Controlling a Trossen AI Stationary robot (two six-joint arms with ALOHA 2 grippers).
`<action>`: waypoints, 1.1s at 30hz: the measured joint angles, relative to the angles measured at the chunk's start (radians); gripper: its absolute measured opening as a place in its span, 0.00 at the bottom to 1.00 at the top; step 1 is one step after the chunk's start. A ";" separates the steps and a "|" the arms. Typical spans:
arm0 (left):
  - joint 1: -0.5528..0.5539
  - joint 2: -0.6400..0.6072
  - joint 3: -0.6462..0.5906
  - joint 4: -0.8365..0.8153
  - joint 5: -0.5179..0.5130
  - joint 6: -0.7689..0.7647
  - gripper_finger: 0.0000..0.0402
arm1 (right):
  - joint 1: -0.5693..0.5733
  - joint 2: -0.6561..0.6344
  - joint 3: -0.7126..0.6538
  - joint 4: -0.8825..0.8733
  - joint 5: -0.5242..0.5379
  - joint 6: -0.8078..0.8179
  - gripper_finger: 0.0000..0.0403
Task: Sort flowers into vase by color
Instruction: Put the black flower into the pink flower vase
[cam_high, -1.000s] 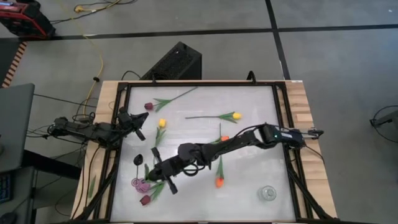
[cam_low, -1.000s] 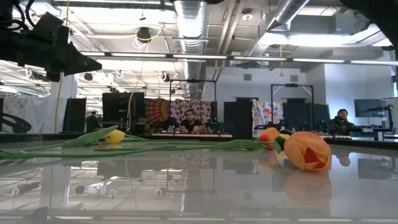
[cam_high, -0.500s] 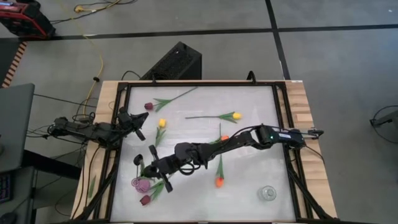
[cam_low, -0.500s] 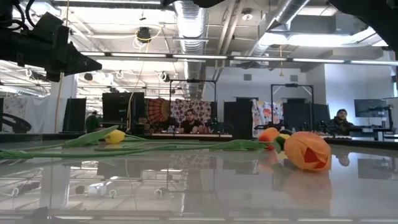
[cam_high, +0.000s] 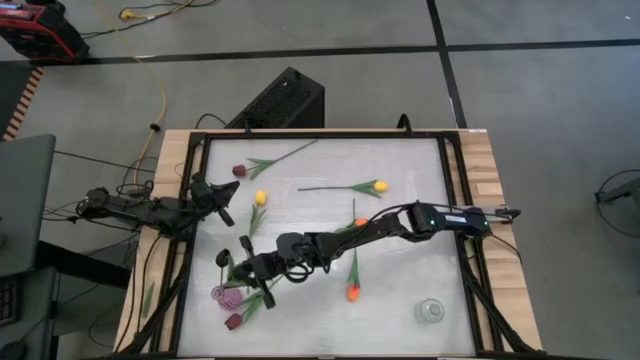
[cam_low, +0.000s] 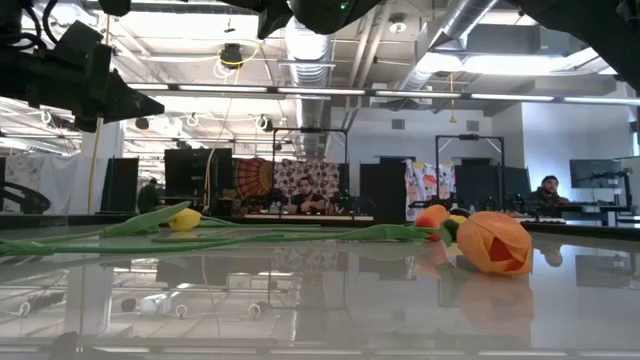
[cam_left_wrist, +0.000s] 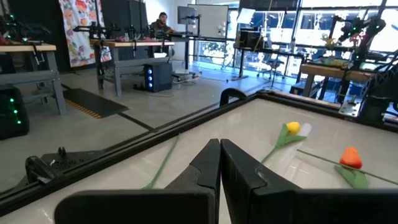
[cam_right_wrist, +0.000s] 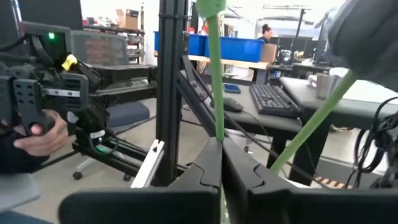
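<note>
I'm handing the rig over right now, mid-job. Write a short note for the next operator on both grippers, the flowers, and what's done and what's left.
Left gripper: fingers shut, empty, at the table's left edge.
Right gripper: fingers shut on a green stem, reaching across next to the purple vase at the front left. I can't tell the head colour.
Done: a dark flower appears to be in that vase.
Loose on the table: two maroon tulips, two yellow tulips, two orange tulips.
The clear vase at the front right looks empty.
Left: place the held flower, then sort the six loose ones.
</note>
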 joint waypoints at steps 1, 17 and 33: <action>0.000 0.000 0.000 0.001 0.000 0.002 0.00 | 0.000 0.000 0.000 -0.001 0.000 0.006 0.10; 0.000 0.000 0.000 0.002 0.000 0.002 0.00 | -0.060 0.000 0.085 -0.339 -0.095 0.268 0.16; 0.000 0.000 0.000 0.002 0.003 0.010 0.00 | -0.063 -0.124 0.275 -1.131 -0.101 0.102 0.16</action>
